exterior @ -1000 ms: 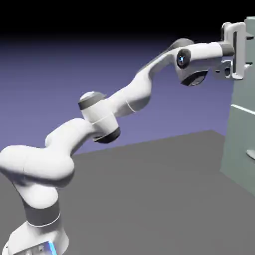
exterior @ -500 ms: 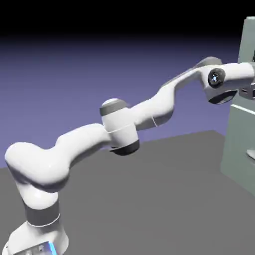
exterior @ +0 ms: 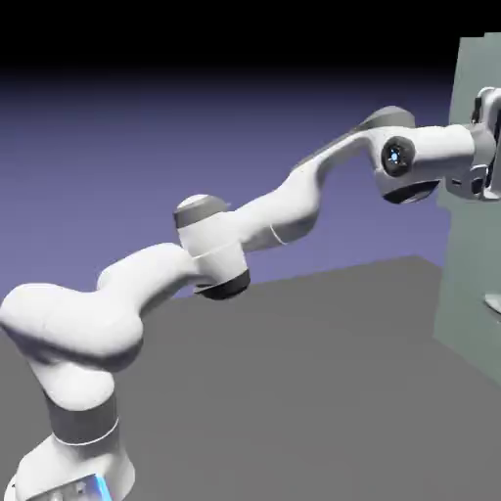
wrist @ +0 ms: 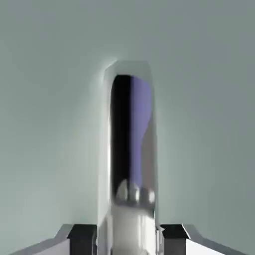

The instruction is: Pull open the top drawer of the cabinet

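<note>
In the exterior view the pale grey-green cabinet stands at the right edge. Its top drawer juts a little to the left of the body below. My gripper is pressed against the drawer front, with the white arm stretched out toward it from the lower left. The hand view is filled by the drawer's flat panel. A shiny upright metal handle runs down the panel's middle, and my gripper is shut on it, with one grey fingertip tight on each side.
A small pale handle stub sticks out of the lower panel at the right edge. The grey table lies between the robot base and the cabinet.
The hand came down from the cabinet's top edge to the drawer front and closed on the handle. Since then the arm has drawn back left, and the drawer front has come out with it.
</note>
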`<state>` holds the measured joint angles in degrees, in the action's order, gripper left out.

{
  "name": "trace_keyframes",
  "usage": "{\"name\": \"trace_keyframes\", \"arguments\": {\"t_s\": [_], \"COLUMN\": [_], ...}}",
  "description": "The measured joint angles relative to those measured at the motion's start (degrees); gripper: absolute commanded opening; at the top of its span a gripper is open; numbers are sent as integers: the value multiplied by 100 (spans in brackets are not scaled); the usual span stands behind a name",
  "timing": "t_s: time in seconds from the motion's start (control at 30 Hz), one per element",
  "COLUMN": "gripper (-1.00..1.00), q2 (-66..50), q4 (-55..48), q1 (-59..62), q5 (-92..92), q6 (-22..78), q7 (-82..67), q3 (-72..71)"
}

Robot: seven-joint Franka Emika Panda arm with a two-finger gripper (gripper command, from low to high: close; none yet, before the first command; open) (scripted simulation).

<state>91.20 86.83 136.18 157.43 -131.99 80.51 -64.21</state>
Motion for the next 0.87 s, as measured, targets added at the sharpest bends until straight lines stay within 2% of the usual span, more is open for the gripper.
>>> {"name": "trace_keyframes", "arguments": {"t_s": [0.73,0.77,0.87], "gripper": [-100,100,100], "q2": [527,545,577], "q4": [4567,4692,4898], "q1": [-2478,-2545,-2658], "q5": [-540,-577,-666], "q6": [2085,2143,2245], "q7": [-671,-685,-702], "q3": [492,524,590]}}
